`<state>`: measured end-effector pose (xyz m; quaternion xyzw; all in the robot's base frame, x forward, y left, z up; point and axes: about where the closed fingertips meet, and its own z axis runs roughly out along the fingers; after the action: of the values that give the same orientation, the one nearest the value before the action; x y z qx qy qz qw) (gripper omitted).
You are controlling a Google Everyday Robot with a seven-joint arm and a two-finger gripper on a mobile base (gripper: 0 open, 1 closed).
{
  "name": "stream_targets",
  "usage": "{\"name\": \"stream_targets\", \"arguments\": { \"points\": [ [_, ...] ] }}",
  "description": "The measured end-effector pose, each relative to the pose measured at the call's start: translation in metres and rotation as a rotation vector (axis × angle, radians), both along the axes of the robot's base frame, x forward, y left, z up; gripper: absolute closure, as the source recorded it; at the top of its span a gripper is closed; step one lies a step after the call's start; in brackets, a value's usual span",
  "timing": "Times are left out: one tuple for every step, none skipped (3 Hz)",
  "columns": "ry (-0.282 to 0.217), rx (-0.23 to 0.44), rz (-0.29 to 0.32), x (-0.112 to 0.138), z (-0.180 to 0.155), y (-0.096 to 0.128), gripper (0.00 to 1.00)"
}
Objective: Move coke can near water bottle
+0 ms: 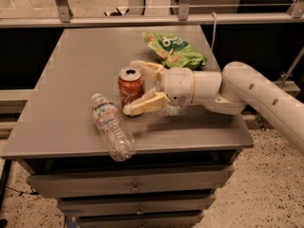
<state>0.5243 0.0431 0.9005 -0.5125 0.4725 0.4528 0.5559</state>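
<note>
On the table (71, 61), the gripper (129, 87) reaches in from the right, its fingers (147, 103) spread either side of the upright coke can (130, 85), the water bottle (112, 127) lying just past the near fingertip, a snack bag (175, 49) behind the far finger.

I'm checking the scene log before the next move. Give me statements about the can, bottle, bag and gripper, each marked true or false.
1. The coke can stands upright. True.
2. The water bottle stands upright. False: it lies on its side on the table.
3. The gripper is at the coke can. True.
4. The green bag lies at the table's front edge. False: it lies toward the back, behind the gripper.
5. The water bottle's cap points toward the table's front edge. False: its cap end points toward the back.
</note>
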Motion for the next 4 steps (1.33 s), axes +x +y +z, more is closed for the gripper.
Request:
{"name": "stream_targets", "arguments": {
  "points": [
    [-0.003,0.002,0.012,-0.005,0.003,-0.003,0.00],
    [-0.032,-0.031,0.003,-0.008,0.022,-0.026,0.00],
    [-0.078,-0.082,-0.040,-0.007,0.054,-0.068,0.00],
    [-0.145,-0.141,-0.128,-0.005,0.096,-0.125,0.00]
  ]
}}
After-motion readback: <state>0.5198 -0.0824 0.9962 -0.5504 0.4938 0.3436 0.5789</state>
